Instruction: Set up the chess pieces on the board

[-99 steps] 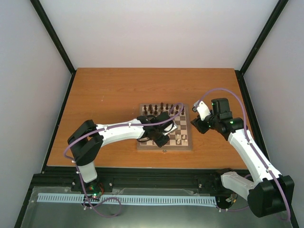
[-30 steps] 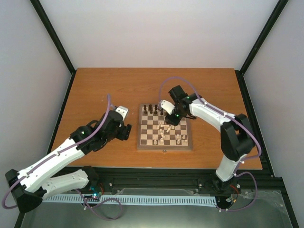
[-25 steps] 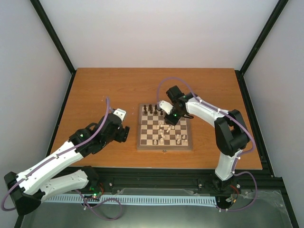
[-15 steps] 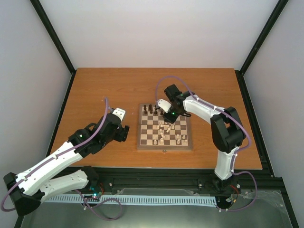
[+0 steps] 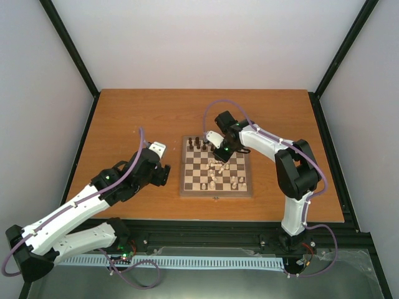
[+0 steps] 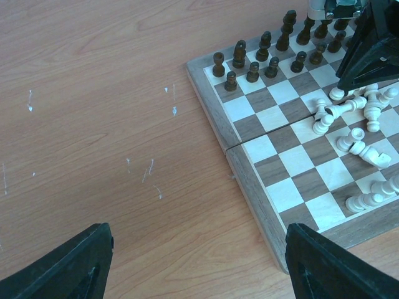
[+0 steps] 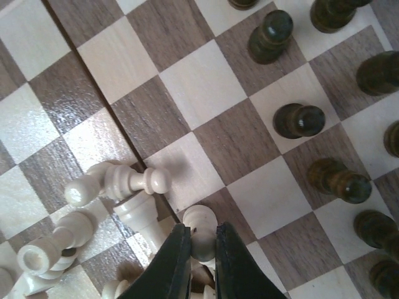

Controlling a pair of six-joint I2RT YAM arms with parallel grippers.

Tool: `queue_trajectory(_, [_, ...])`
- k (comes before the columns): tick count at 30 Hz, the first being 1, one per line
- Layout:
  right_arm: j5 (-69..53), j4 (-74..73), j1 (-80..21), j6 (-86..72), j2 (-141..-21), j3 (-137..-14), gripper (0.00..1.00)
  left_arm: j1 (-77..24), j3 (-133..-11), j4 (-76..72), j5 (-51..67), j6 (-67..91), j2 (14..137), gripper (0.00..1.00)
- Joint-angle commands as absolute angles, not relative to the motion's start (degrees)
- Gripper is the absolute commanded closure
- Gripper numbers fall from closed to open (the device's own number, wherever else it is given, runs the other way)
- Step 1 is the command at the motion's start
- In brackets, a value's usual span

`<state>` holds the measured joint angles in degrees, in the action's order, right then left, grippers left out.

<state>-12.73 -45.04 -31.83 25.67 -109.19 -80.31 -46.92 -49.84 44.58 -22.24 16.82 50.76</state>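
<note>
Pickup looks to be the step in hand. From above, the right gripper (image 5: 222, 151) sits over the board (image 5: 184, 187)'s far half. The left gripper (image 5: 161, 172) hangs off the board's left edge, over the table (image 5: 137, 118).

Left wrist view: its jaws are spread wide and hold nothing, with bare wood along the board's left border.

Right wrist view: the fingers (image 7: 177, 261) clamp a pale piece (image 7: 201, 225) in the tumbled cream pieces (image 7: 118, 187). Dark pieces (image 7: 299, 120) stand close by, toward the board's far side. The next move probably calls for a straight lift, then a short move over the board.
</note>
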Motion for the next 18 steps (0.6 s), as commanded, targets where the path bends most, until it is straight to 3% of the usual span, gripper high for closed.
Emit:
queue_trajectory(1, [-15.9,-46.2,-32.3,25.3,-108.6,-81.8,0.94,-46.5,-49.9,43.1,-21.6,16.8,51.0,0.22])
queue_trajectory(18, [-20.3,-47.0,-32.3,25.2,-102.2,-80.7,0.94,-46.5,-49.9,43.1,-21.2,16.7,51.2,0.22])
